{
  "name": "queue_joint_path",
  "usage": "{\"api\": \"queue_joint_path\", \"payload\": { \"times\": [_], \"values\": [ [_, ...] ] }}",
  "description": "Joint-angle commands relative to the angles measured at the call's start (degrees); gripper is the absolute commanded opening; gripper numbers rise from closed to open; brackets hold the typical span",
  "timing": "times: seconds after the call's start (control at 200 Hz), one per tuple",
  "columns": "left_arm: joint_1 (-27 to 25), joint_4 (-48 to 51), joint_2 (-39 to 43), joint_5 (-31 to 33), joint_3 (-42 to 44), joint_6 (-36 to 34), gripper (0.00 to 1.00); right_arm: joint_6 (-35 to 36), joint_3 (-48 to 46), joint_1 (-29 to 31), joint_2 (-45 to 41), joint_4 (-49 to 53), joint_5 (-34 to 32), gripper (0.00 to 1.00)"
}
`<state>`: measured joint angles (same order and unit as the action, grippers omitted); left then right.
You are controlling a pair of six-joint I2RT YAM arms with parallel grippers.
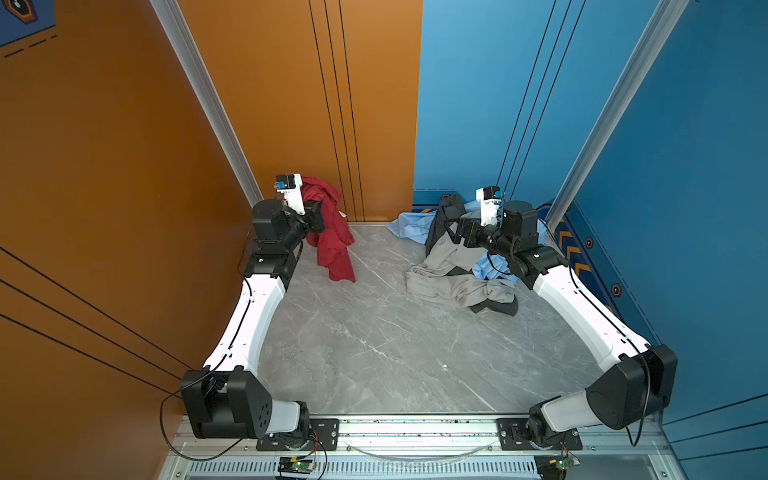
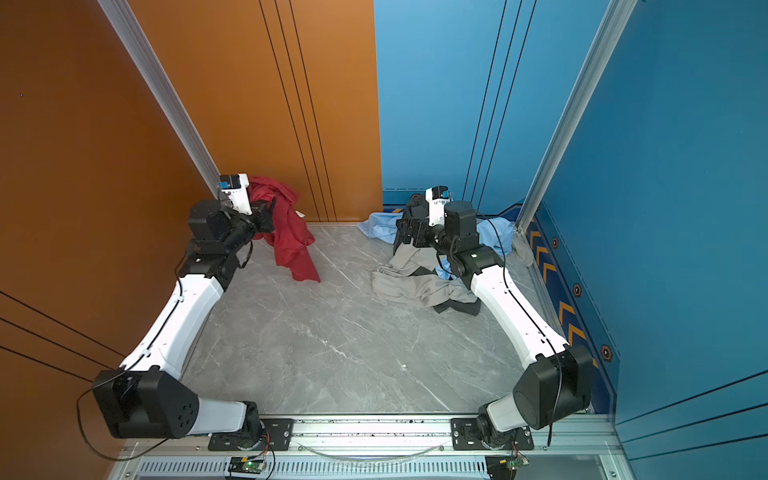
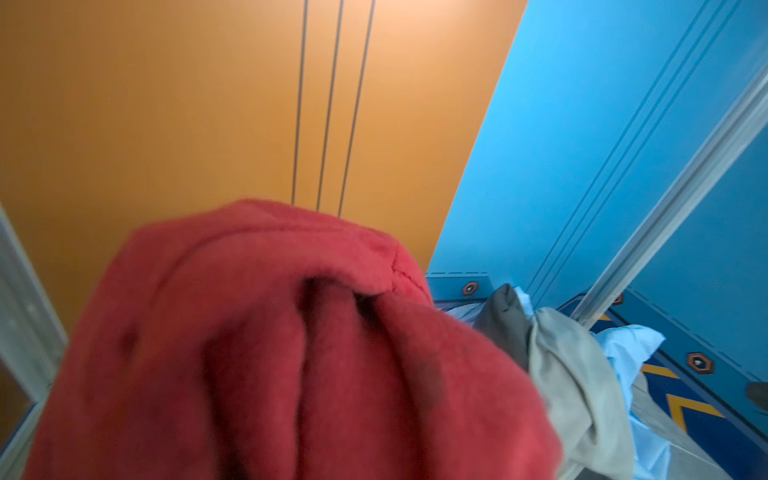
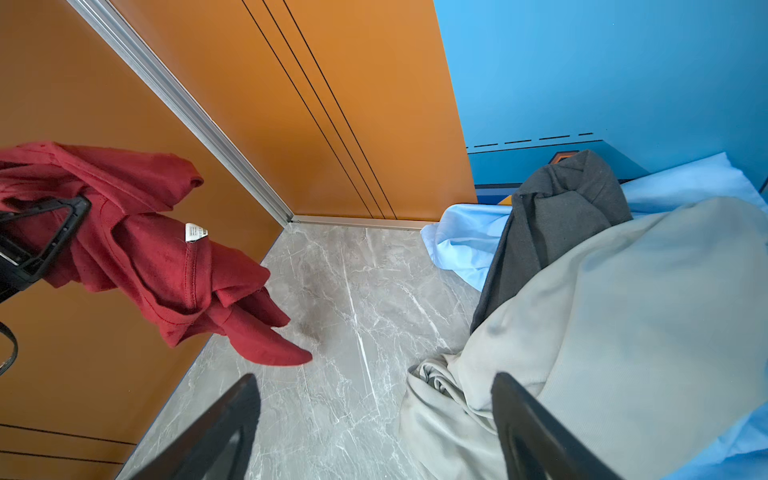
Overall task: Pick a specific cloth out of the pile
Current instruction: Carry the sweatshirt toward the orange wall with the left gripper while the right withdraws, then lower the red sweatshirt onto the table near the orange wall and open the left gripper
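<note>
Red fabric of the cloth [image 3: 291, 353] swamps my left wrist view, blurred and so close that the left jaws are hidden behind it. From the right wrist camera I see them clenched on a bunched fold of the cloth, one black finger [image 4: 82, 205] ringed by fabric, a white label [image 4: 195, 231] showing at a seam. In both top views the cloth hangs at about 10 o'clock on the table [image 1: 374, 353], against the orange wall [image 1: 270, 104]. Whether its low tip touches the marble I cannot tell.

The pile [image 1: 453, 274] sits at 2 o'clock, well apart from the cloth. My right arm's wrist blocks the pile's middle from above, so only its edges read: light grey garment [image 1: 440, 286] toward 6, light blue cloth [image 1: 409, 226] toward 10, dark grey garment [image 4: 561, 216] toward 12. The right jaws are released, spread wide with bare table between them, their roots cut off by the frame's edge. One finger [image 4: 511, 399] overlaps the light grey garment.
</note>
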<state>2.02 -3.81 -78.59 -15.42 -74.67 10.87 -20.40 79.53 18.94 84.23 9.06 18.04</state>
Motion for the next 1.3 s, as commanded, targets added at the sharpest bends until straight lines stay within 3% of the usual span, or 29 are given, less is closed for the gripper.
{"api": "queue_joint_path", "payload": {
  "times": [0.0,0.275,0.581,0.981,1.166,1.291],
  "values": [
    [2.4,3.3,2.4,4.6,-0.3,-4.5,0.00,2.4,-1.9,0.4,0.5,-2.5,1.9,0.89],
    [3.8,0.5,3.9,13.6,6.5,-8.3,0.00,9.0,-13.4,5.5,-3.4,-12.3,-0.6,0.93],
    [4.0,-7.0,2.7,23.7,14.9,-13.5,0.00,7.6,-23.9,8.9,-5.0,-22.6,-1.8,0.95],
    [9.1,-7.5,-2.0,23.0,10.7,-13.7,0.00,13.6,-26.5,12.0,-5.7,-27.3,-1.7,0.96],
    [8.1,-7.5,-2.9,23.5,19.0,-7.1,0.00,16.5,-30.1,15.1,-5.8,-30.8,-4.7,0.96],
    [6.7,-7.1,-3.0,27.2,24.9,-1.0,0.00,16.0,-32.8,15.4,-6.6,-32.9,-5.8,0.96]
  ]
}}
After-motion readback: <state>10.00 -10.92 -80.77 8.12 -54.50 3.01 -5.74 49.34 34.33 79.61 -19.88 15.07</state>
